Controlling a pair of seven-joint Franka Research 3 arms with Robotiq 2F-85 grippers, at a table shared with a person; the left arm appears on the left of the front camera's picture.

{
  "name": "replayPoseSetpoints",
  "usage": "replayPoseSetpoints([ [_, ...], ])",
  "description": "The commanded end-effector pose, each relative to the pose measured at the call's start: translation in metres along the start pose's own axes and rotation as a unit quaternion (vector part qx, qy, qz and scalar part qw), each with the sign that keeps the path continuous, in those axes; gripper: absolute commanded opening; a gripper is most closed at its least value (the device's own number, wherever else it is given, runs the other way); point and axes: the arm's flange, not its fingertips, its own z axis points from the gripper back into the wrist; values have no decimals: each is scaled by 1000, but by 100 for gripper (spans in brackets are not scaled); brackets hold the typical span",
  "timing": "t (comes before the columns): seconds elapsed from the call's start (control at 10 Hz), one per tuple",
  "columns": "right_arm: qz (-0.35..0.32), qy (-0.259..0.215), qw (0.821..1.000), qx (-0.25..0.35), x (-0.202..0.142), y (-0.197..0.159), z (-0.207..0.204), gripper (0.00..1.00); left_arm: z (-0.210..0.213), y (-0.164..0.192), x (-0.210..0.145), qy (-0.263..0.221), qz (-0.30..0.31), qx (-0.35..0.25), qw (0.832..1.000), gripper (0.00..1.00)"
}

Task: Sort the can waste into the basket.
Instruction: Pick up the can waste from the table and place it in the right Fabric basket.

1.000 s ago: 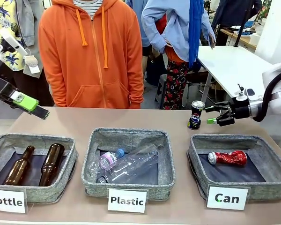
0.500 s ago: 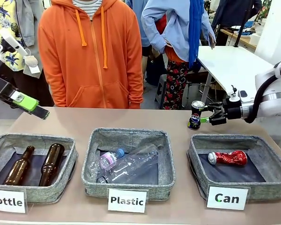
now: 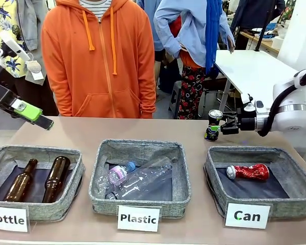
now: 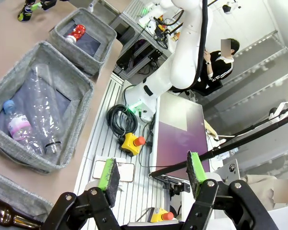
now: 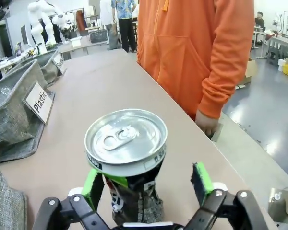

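Two cans belong to this task. The crushed red can (image 3: 247,172) already lies inside the basket (image 3: 212,176) labelled "Can". The dark can (image 3: 212,125) stands upright on the surface (image 3: 81,132), just behind the far left corner of this basket.

Since a second ago the right end effector (image 3: 219,128) has moved in from the side and narrowed around the dark can, which now sits between its fingers. I judge that the grasp is still being made, so lifting and carrying over the basket come next.

The right wrist view shows what the front view cannot: one green pad (image 5: 92,184) lies on the can's side, while the other seems slightly apart. The left end effector (image 4: 151,175) stands wide and holds nothing, well apart from the cans.
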Motion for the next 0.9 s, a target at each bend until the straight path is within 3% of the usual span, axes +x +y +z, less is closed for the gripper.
replayPoseSetpoints([
  [0.0, -14, -19, 1000, 9, 2, -5, -4, 40, 2, -3, -1, -2, -2, -4, 1000, 75],
  [0.1, -14, -20, 1000, 8, 3, -5, -4, 4, 2, -3, -1, -2, -2, -4, 1000, 75],
  [0.4, -15, -24, 999, 19, 11, 3, -5, 0, 2, -3, -1, -2, -2, -4, 1000, 75],
  [0.5, -15, -23, 999, 23, 19, 9, -5, 5, 2, -3, -1, -2, -2, -4, 1000, 75],
  [0.6, -13, -17, 999, 26, 37, 23, -1, 0, 2, -3, -1, -2, -2, -4, 1000, 75],
  [0.8, -12, 5, 999, 46, 90, 60, 14, 0, 2, -3, -1, -2, -2, -4, 1000, 75],
])
